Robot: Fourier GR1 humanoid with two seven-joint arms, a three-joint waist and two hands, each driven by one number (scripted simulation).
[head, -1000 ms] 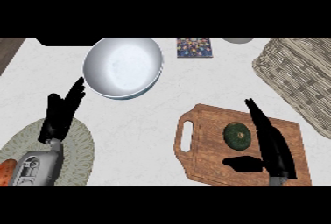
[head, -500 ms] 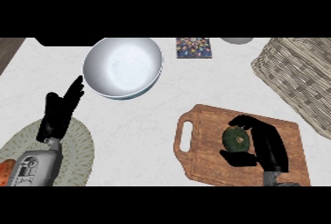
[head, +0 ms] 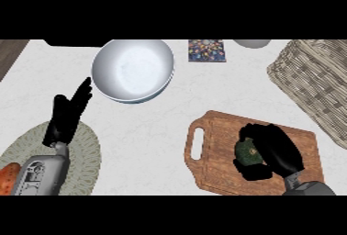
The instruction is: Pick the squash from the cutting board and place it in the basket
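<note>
In the head view, the right hand lies over the wooden cutting board with its fingers and thumb curled round the dark green squash, which sits on the board and shows only on its left side, the rest hidden under the hand. The board has a handle slot at its left end. The wicker basket stands at the upper right, apart from the board. The left hand rests at the left with its fingers straight and together, pointing up, above a round woven mat. Near its fingertips stands a white bowl. A small patterned square lies just right of the bowl.
</note>
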